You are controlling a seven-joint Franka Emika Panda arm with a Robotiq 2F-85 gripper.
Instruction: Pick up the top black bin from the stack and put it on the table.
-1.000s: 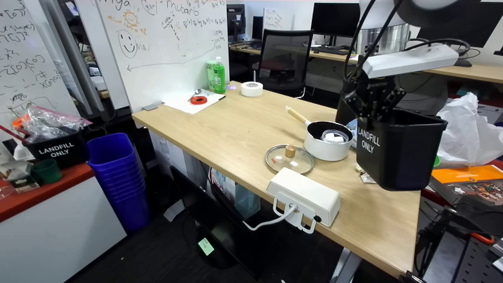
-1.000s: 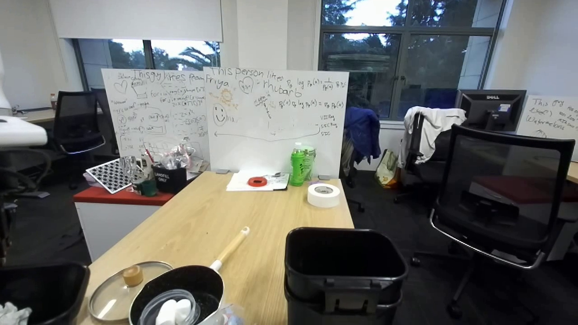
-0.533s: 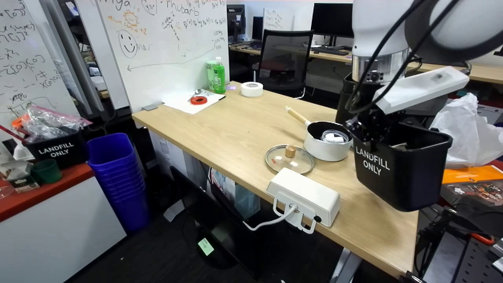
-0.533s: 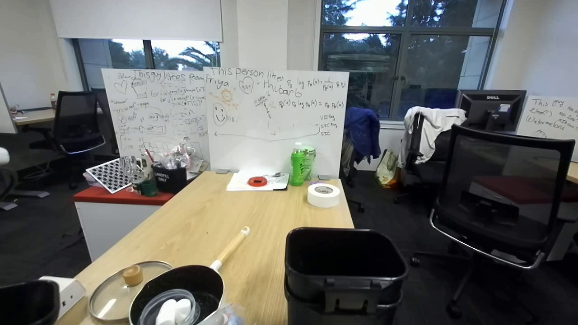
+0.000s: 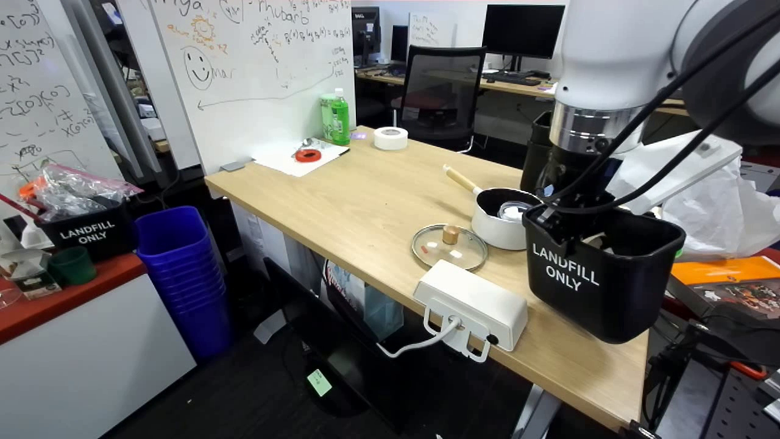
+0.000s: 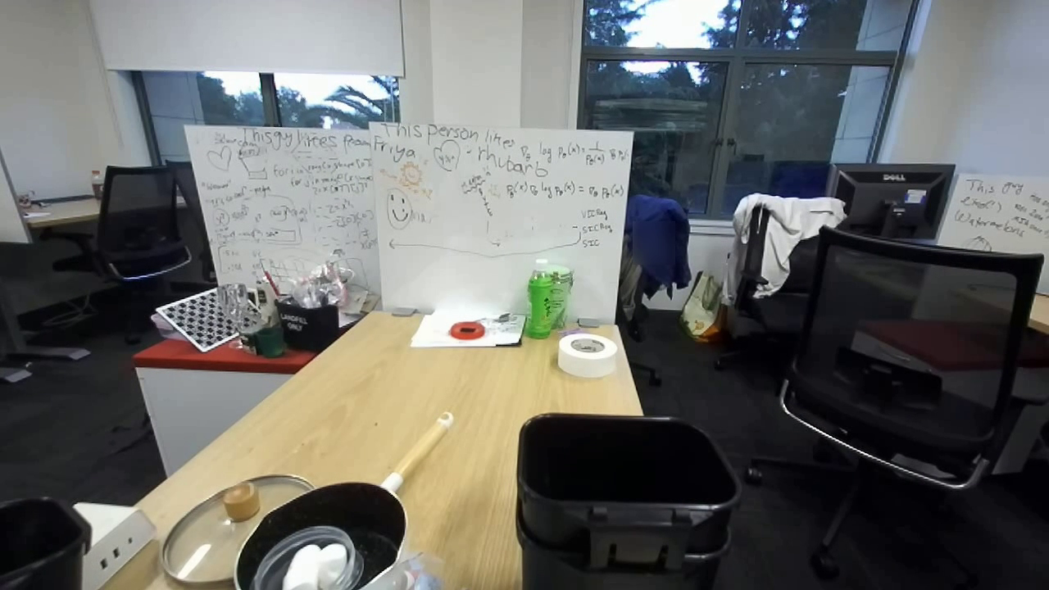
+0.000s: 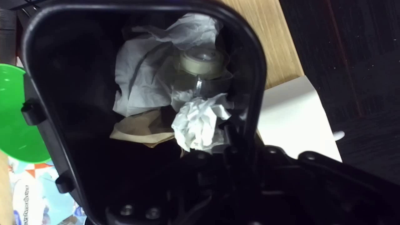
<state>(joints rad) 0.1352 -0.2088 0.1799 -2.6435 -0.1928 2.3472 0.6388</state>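
At nine o'clock in an exterior view, a lettered bin (image 5: 85, 235) filled with plastic bags (image 5: 79, 195) stands on a red-topped cabinet (image 5: 79, 297), just beside a green cup (image 5: 72, 266). Between eight and nine, nested blue bins (image 5: 183, 268) form a column. Between ten and eleven, a whiteboard (image 5: 262, 73) stands at the far end of the counter (image 5: 365, 201). On the counter, in order: at ten o'clock, a red ring (image 5: 308, 158) on a paper sheet (image 5: 280, 163); at eleven, a green bottle (image 5: 340, 125); at twelve, a white roll (image 5: 390, 142); at four, a glass lid (image 5: 442, 253), knob up; between four and five, a white socket box (image 5: 472, 299) at the edge; at three, a white saucepan (image 5: 496, 231) just beside the lid. At two o'clock I see the stack (image 5: 535, 161), partly behind my arm (image 5: 609, 61); its nested rims (image 6: 541, 504) show at five o'clock in an exterior view. At three o'clock my pincer (image 5: 567, 235) is clenched on the rim of the top black bin (image 5: 600, 305), which I hold mouth upward over the counter's end away from the whiteboard, apart from the stack. Whether its base touches the counter, I cannot tell. The same bin (image 6: 37, 549), cut by the frame, appears at eight o'clock in an exterior view. Wrist view, left to right: a green bowl (image 7: 18, 115) at nine o'clock, outside the bin; brown paper (image 7: 140, 128) and crumpled white paper (image 7: 193, 125) inside; the pincer meeting the rim at five o'clock. Farthest right, at three o'clock in an exterior view, a white bag (image 5: 719, 207) lies beyond the bin.
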